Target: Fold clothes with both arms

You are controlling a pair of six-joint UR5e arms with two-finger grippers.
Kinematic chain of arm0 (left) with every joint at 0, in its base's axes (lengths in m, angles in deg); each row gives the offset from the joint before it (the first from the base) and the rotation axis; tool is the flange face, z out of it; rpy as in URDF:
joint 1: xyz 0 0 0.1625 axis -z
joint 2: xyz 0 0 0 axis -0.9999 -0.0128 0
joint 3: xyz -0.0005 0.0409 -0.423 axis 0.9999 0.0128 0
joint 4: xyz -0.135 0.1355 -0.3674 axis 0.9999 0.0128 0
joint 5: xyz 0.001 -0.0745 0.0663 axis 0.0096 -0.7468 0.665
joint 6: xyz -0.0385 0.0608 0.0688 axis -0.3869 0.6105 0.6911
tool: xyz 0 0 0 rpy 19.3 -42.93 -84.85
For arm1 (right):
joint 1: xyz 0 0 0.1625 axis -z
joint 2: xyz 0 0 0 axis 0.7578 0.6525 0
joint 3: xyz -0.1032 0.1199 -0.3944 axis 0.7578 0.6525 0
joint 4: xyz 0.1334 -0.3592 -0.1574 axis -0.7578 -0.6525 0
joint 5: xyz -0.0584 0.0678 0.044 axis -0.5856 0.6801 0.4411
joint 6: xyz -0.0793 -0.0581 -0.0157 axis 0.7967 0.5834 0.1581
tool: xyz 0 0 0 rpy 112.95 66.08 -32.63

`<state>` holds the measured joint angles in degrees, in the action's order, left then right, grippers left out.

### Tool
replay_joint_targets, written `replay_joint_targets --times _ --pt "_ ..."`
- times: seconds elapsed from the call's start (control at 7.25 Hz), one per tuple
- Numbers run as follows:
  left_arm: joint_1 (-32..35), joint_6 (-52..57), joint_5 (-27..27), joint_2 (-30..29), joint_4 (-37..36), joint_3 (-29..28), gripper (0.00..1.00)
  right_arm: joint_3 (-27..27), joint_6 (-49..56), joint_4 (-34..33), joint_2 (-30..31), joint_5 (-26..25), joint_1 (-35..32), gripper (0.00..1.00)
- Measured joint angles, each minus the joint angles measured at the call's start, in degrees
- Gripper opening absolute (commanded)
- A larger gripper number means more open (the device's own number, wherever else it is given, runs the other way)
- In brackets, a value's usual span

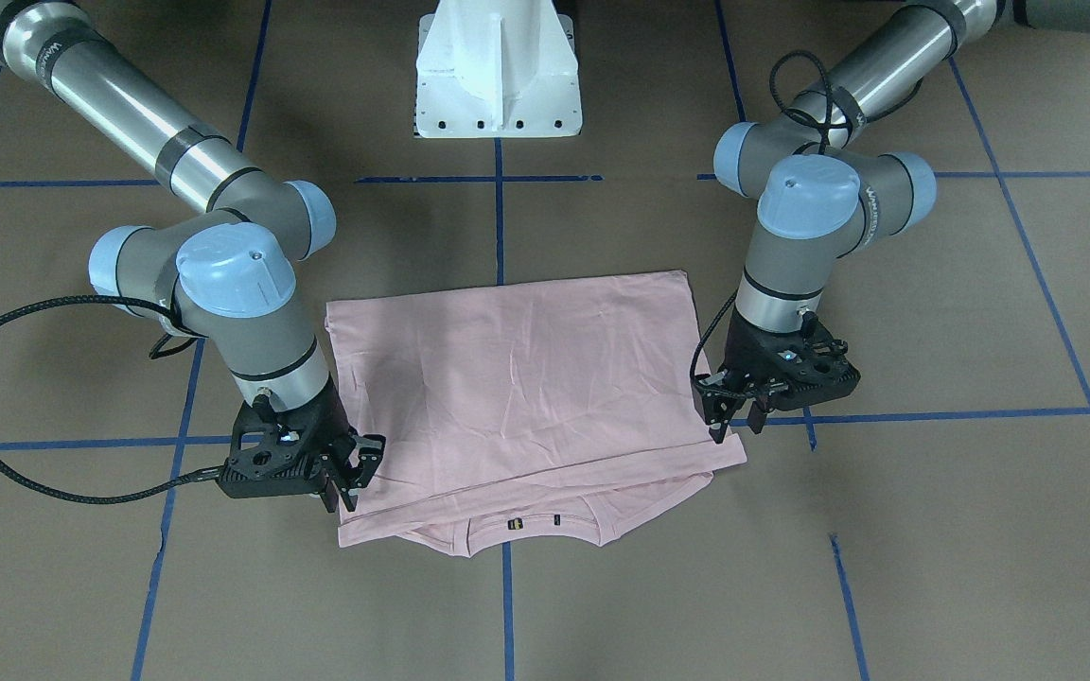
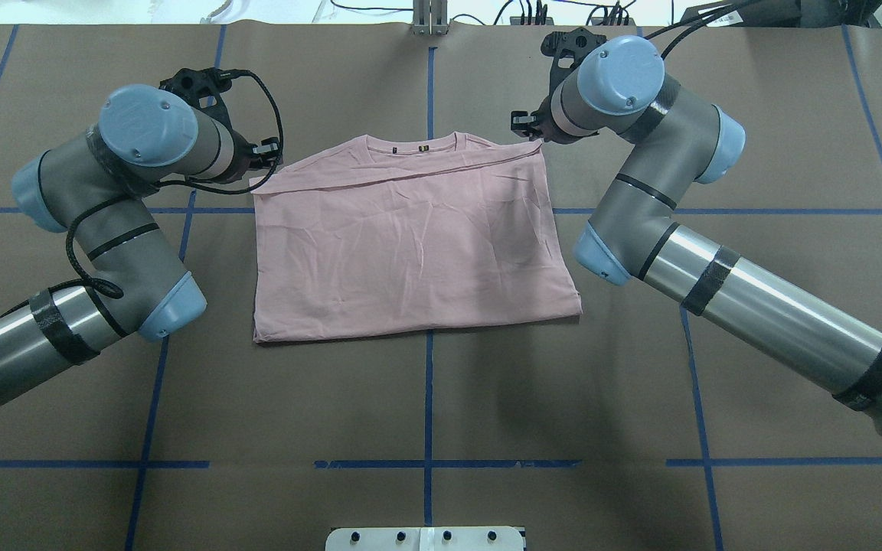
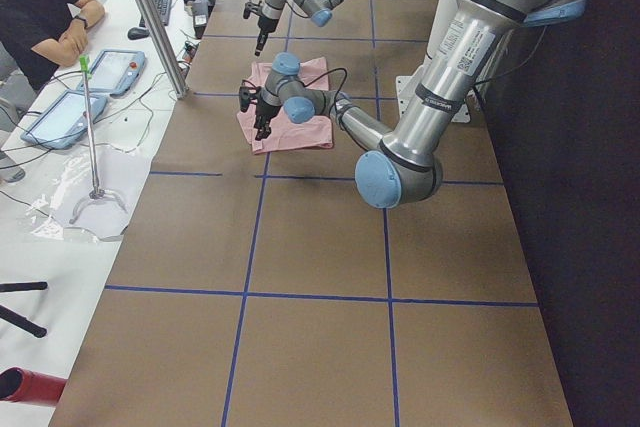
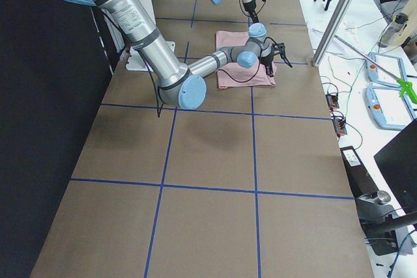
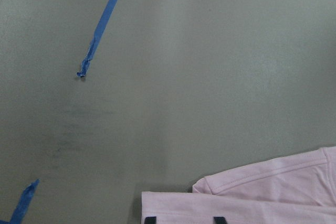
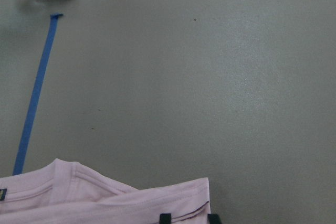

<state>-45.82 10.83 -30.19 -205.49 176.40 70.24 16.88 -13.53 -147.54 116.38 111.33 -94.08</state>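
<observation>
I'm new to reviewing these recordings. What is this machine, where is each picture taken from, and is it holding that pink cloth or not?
It is a robot with two grey arms, the left arm and the right arm, each ending in a black two-finger gripper. Two pictures look down on the table: one from behind the robot, one facing it, so the sides swap. Two look along the table from its ends; one shows a seated person. The last two come from cameras on the wrists.

On the table lies a pink T-shirt, folded over, with its collar at the end away from the robot. The left gripper and the right gripper sit at the two corners by the collar. In the wrist views their fingertips stand apart over the cloth, so nothing appears clamped.
</observation>
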Motion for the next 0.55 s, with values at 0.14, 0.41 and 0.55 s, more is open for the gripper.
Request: replay_joint_targets --times 0.14,0.41,0.55 --pt "0.06 0.07 -0.04 0.04 -0.13 0.26 1.0 -0.96 0.22 -0.14 0.33 1.63 -0.15 1.0" --pt "0.01 -0.35 -0.47 0.29 -0.61 3.46 1.0 -10.74 -2.32 -3.91 5.84 6.76 0.0 1.0" --pt "-0.18 -1.49 -1.09 0.61 -1.09 5.93 1.0 -18.68 -4.93 -9.77 9.84 8.47 1.18 1.0"
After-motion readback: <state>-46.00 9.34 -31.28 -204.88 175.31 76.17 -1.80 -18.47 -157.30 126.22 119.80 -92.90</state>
